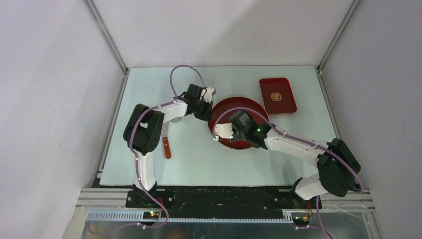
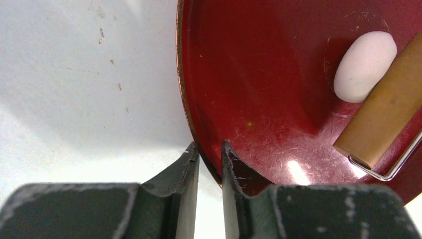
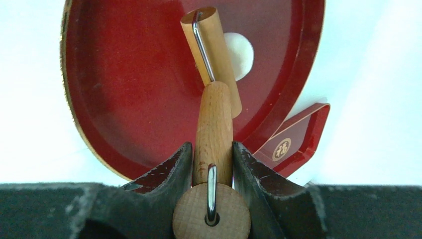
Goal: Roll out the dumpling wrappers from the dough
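Red and round, the plate (image 2: 249, 74) is pinched at its left rim by the left gripper (image 2: 209, 149), jaws nearly together! And the right gripper (image 3: 211, 149) clamps the roller's (image 3: 214, 119) wooden handle, barrel touching the dough (image 2: 366, 64) on the plate's floor.

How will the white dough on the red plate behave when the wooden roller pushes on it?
The dough looks smooth and rounded, so it will probably squash softly, not crack. Being egg-shaped on the glossy red plate, it may slide or roll away from the roller first. It is small, so likely light.
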